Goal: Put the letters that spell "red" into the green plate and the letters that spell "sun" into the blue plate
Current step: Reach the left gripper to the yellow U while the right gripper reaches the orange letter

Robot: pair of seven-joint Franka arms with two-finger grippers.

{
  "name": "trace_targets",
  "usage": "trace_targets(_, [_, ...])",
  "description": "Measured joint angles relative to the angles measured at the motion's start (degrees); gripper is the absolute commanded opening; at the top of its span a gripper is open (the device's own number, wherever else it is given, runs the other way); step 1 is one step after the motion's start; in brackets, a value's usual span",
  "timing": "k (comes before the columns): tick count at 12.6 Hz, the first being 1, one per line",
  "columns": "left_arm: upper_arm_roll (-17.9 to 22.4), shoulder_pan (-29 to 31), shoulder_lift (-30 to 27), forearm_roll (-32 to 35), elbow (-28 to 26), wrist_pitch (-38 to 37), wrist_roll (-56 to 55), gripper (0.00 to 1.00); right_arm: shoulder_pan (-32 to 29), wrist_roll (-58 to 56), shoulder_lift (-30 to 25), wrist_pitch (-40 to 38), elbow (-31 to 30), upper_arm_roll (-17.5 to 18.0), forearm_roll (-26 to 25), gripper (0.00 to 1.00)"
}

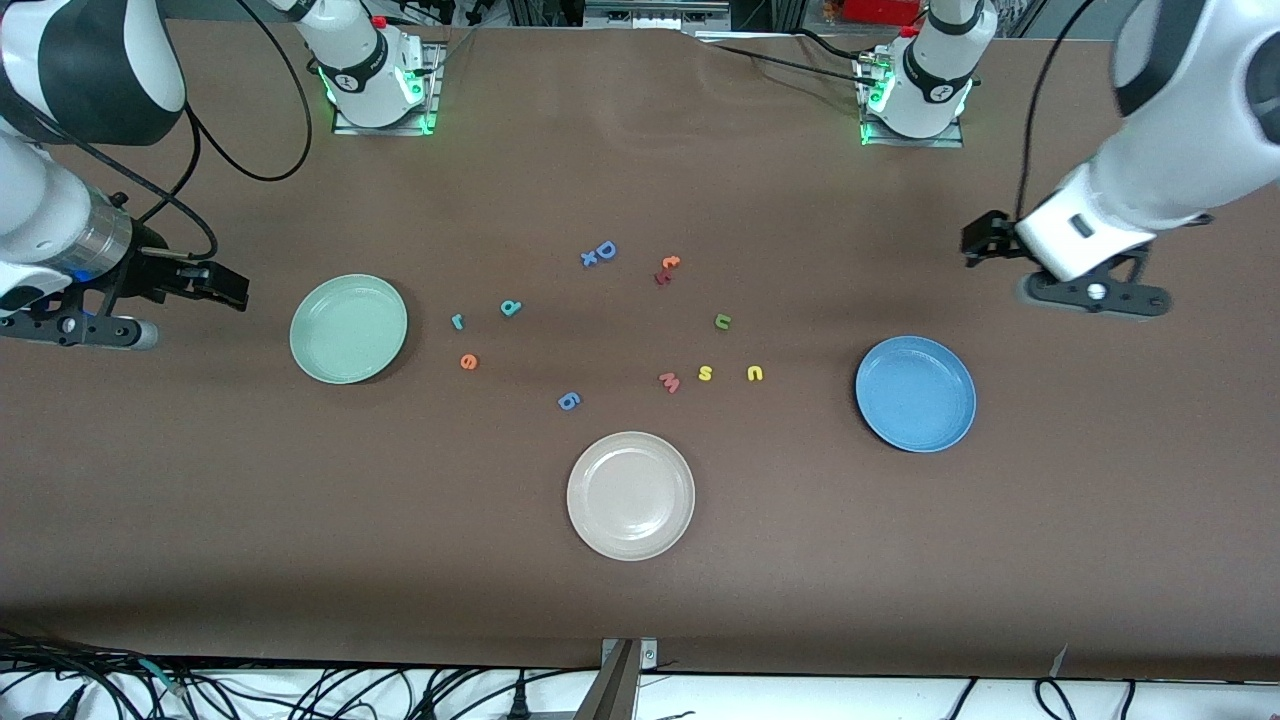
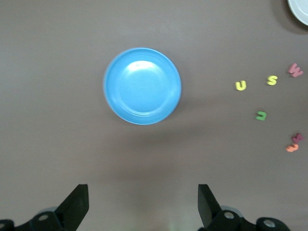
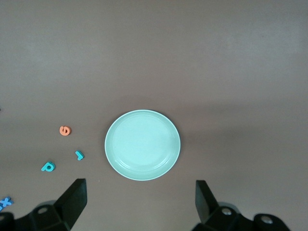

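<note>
The green plate lies toward the right arm's end, with the teal "r", teal "d" and orange "e" beside it. The blue plate lies toward the left arm's end. Beside it are the yellow "s", a yellow "u" and a green "n". My right gripper hangs open and empty beside the green plate. My left gripper hangs open and empty beside the blue plate.
A cream plate sits nearest the front camera, mid-table. Other letters lie scattered in the middle: a pink "w", a blue "6" shape, a blue "D" with a small "x", and an orange-and-dark-red pair.
</note>
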Motion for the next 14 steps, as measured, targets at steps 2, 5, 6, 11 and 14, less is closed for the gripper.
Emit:
trace_targets(2, [-5.2, -0.27, 3.06, 0.0, -0.39, 0.21, -4.71, 1.0, 0.03, 0.0, 0.08, -0.18, -0.02, 0.08, 0.16, 1.0])
trace_targets(5, [-10.28, -1.57, 11.31, -0.03, -0.61, 4.84, -9.43, 1.0, 1.36, 1.73, 1.25, -0.46, -0.1, 0.46, 4.33, 0.99])
trace_targets(6, [-10.74, -2.6, 14.35, -0.03, -0.62, 7.66, -10.68, 1.0, 2.6, 3.93, 2.12, -0.39, -0.12, 0.63, 5.63, 0.99])
trace_targets(11, [-10.83, -6.18, 23.75, -0.02, -0.95, 19.96, -17.02, 1.0, 10.07, 10.56, 10.55, 6.76, -0.53, 0.91, 6.21, 0.99])
trace_targets(14, [-10.76, -6.08, 25.77, -0.02, -5.08, 28.97, -19.43, 1.0, 11.66, 11.08, 16.34, 13.84, -0.58, 0.91, 6.21, 0.99])
